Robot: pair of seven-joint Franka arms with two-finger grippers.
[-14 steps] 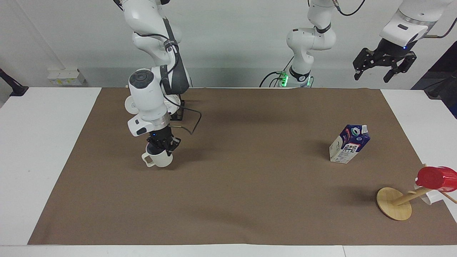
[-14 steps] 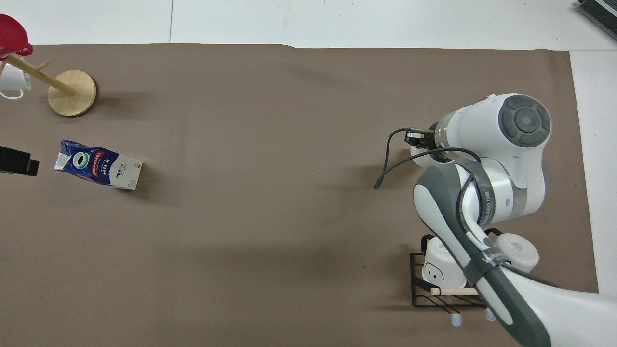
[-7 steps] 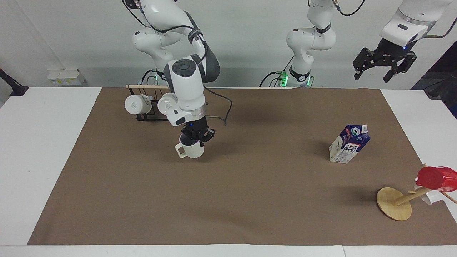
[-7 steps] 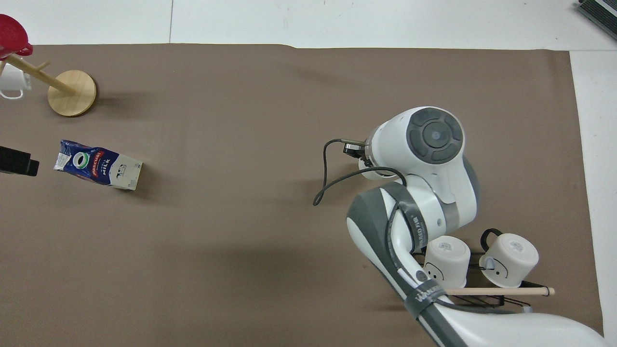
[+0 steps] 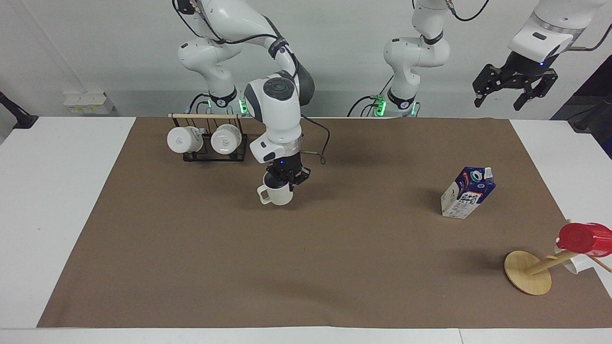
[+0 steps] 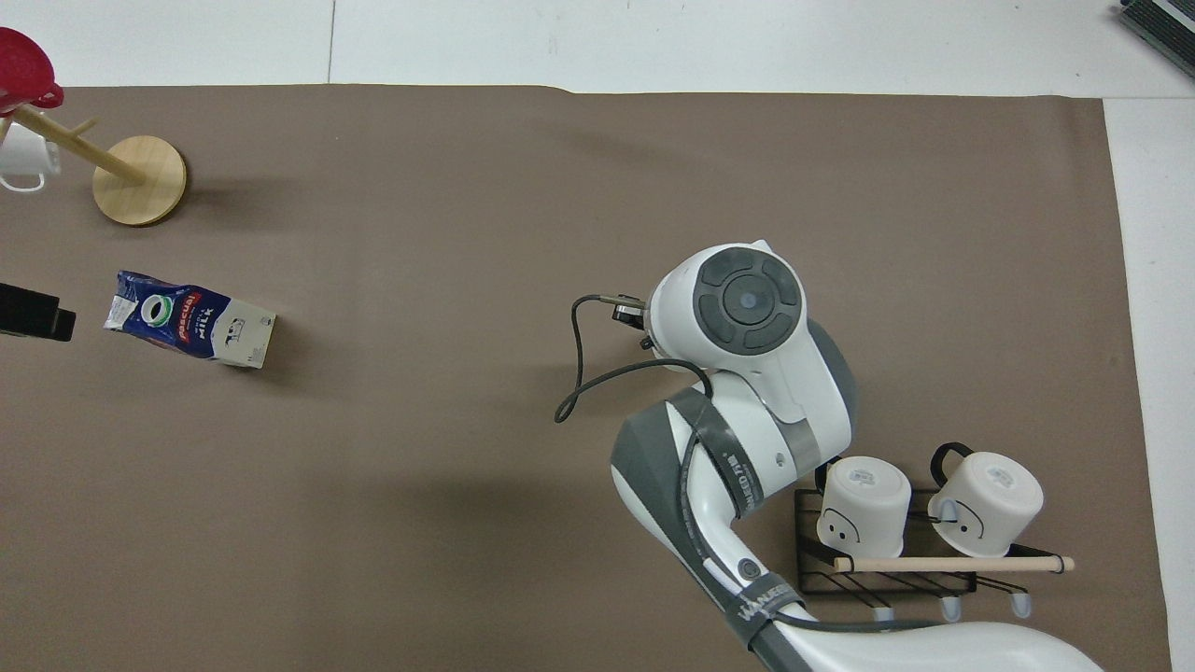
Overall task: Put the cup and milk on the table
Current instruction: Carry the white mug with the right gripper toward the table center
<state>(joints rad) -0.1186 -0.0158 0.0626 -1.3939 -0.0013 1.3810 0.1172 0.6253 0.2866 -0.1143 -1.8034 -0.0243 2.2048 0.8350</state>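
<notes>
My right gripper [image 5: 285, 183] is shut on the rim of the cup [image 5: 277, 195], a cream-beige mug with its handle toward the right arm's end. It holds the cup upright, low over the brown sheet [image 5: 334, 267] of the table [image 5: 57, 200]; whether the cup touches the sheet I cannot tell. In the overhead view the right arm's wrist [image 6: 747, 303] hides the cup. The milk [image 5: 467, 192] [image 6: 191, 317] stands upright on the sheet toward the left arm's end. My left gripper [image 5: 497, 104] waits open, high over that end.
A black wire rack [image 5: 205, 141] [image 6: 887, 560] with two white mugs stands near the right arm's base. An upright wooden mug tree [image 5: 528, 273] [image 6: 140, 179] carries a red cup [image 5: 585, 239] and a white mug [image 6: 23, 159] at the left arm's end.
The right arm has carried the cup sideways from beside the rack toward the middle of the sheet, uncovering the rack. The left arm and the milk have not moved.
</notes>
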